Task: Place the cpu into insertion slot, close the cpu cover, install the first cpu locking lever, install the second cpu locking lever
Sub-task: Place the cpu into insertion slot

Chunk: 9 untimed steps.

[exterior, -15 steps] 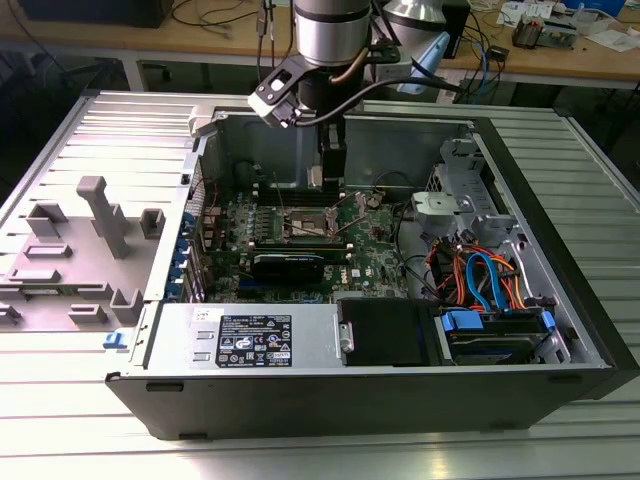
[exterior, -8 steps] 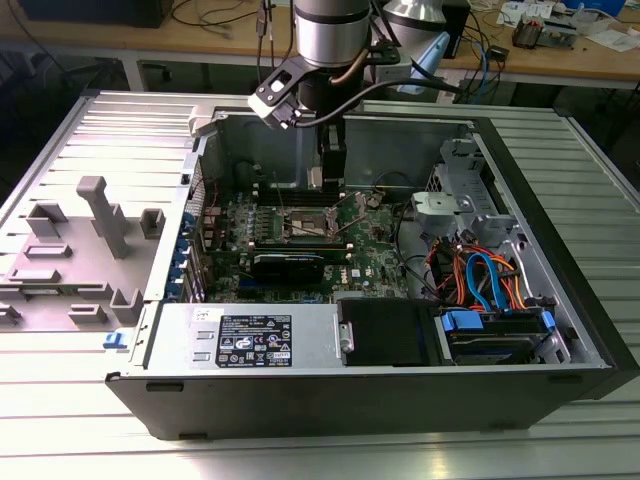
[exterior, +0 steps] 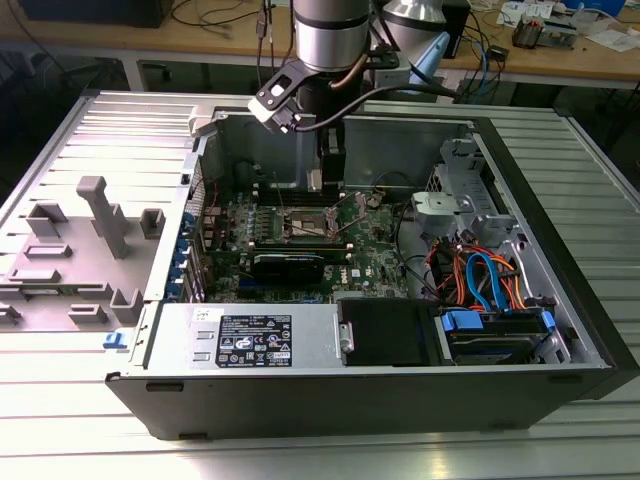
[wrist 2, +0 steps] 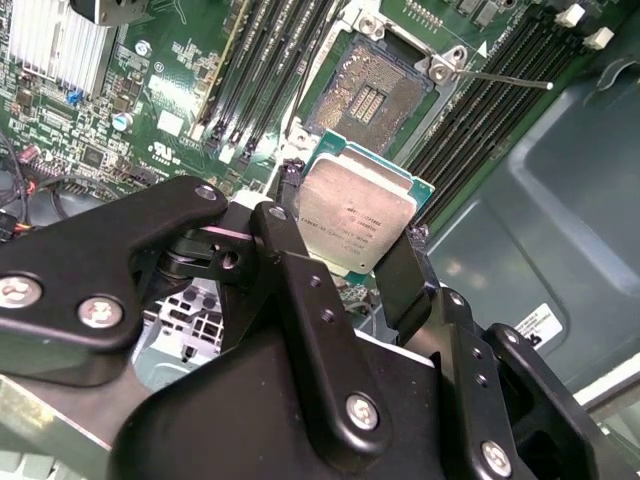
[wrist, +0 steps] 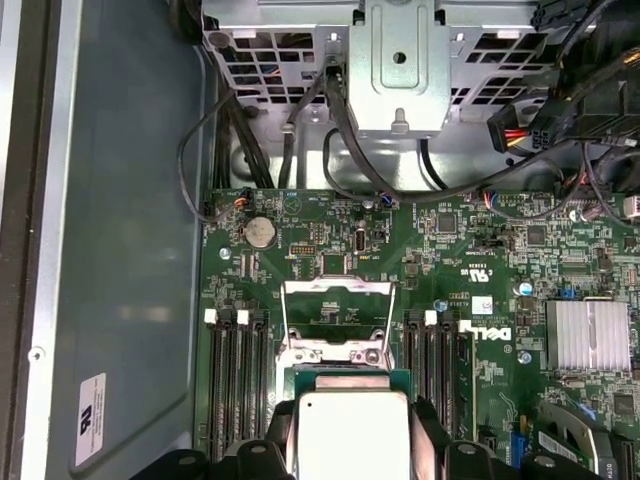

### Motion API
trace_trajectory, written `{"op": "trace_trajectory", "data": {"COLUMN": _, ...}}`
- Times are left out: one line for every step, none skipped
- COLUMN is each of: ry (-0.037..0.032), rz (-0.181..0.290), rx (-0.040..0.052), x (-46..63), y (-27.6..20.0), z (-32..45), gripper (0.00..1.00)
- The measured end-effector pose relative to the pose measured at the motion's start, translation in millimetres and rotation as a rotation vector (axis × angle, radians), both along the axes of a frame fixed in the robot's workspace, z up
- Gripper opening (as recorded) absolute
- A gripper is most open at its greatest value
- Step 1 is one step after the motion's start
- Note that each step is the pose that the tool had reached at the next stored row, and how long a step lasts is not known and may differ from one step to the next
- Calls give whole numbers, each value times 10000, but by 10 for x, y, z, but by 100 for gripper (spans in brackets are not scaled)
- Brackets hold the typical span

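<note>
Exterior view, left to right: grey plastic fixture (exterior: 92, 215) on the table, open computer case (exterior: 400, 395) in the middle with the arm (exterior: 330, 40) coming down into it over the green board (exterior: 372, 265), then orange and blue cables (exterior: 480, 280) by the drive bays on the exterior view's right. The gripper (wrist 2: 352, 210) is clamped on the chip (wrist 2: 362, 225), one black finger (wrist 2: 288, 195) on each of two opposite edges, metal top up. The chip hangs in the air just short of the socket (wrist 2: 370, 95), not yet seated. The socket is bare, with its pin field showing. Handling, as a judgement: the chip is light, thin and stiff, the metal top is likely slick, and its underside and the socket pins bend or scratch easily, so an edge hold like this one is right and it should go in flat with no force. The second wrist view gives the finger contact on the chip edges, the open socket and a thin wire lever (wrist 2: 500, 78) sticking out from a socket corner. The first wrist view gives the cover (wrist: 337, 288), which looks tilted up off the socket, with black memory slots (wrist: 235, 385) on both sides. The exterior view gives the whole case and the arm's place over the board.
</note>
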<state>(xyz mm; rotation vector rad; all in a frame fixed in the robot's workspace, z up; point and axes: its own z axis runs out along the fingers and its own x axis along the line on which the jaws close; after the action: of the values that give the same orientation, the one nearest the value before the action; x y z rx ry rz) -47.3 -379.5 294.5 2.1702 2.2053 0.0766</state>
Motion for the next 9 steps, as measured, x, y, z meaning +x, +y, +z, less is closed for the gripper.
{"op": "trace_trajectory", "data": {"ry": 0, "rz": 0, "rx": -2, "x": 0, "y": 0, "z": -19, "gripper": 54}}
{"op": "trace_trajectory", "data": {"ry": 0, "rz": 0, "rx": -3, "x": 0, "y": 0, "z": -40, "gripper": 54}}
{"op": "trace_trajectory", "data": {"ry": 1, "rz": 0, "rx": -3, "x": 0, "y": 0, "z": -54, "gripper": 54}}
{"op": "trace_trajectory", "data": {"ry": 0, "rz": 1, "rx": -4, "x": 0, "y": 0, "z": -64, "gripper": 54}}
{"op": "trace_trajectory", "data": {"ry": 0, "rz": 0, "rx": -3, "x": 0, "y": 0, "z": -83, "gripper": 54}}
{"op": "trace_trajectory", "data": {"ry": 0, "rz": 0, "rx": -3, "x": 0, "y": 0, "z": -94, "gripper": 54}}
{"op": "trace_trajectory", "data": {"ry": 1, "rz": 0, "rx": -8, "x": 0, "y": 0, "z": -98, "gripper": 54}}
{"op": "trace_trajectory", "data": {"ry": 2, "rz": 0, "rx": -11, "x": 0, "y": 0, "z": -98, "gripper": 54}}
{"op": "trace_trajectory", "data": {"ry": 0, "rz": 0, "rx": -19, "x": 0, "y": 0, "z": -101, "gripper": 54}}
